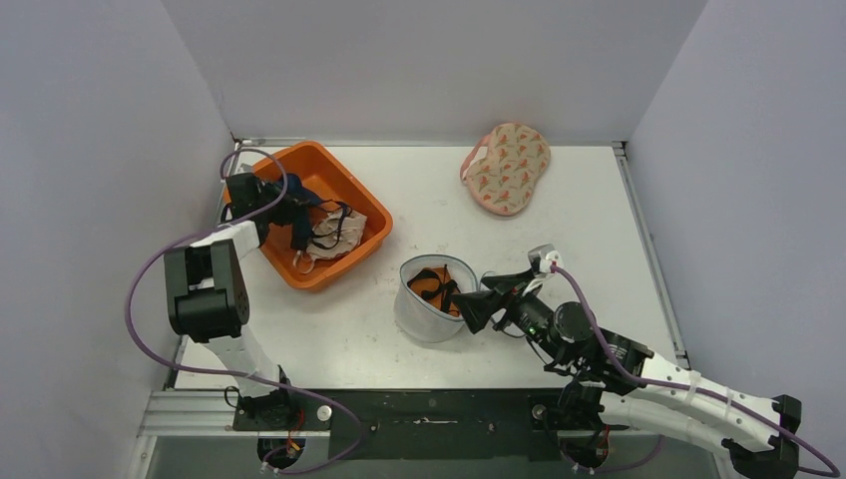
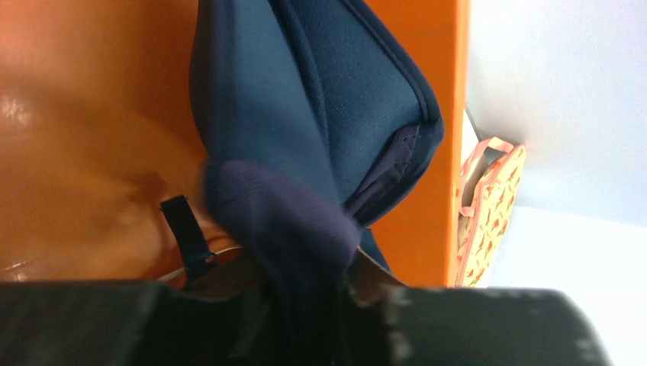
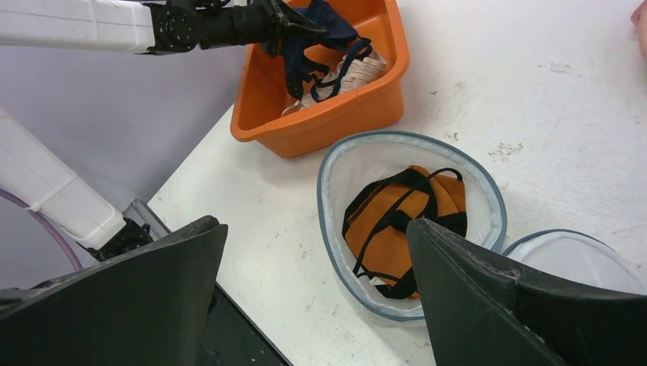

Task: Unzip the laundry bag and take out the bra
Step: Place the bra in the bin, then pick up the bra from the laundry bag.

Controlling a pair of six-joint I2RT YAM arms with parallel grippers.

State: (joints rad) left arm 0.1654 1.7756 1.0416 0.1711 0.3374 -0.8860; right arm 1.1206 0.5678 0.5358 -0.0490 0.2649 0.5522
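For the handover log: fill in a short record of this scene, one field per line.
left gripper: shut on navy bra, over the orange bin
orange bin contents: beige bra under the hanging navy bra
right gripper: open, empty, pointed at the laundry bag
laundry bag: open at the top, on the table near the bin
inside bag: orange bra with black straps
far side of table: patterned pouch, untouched
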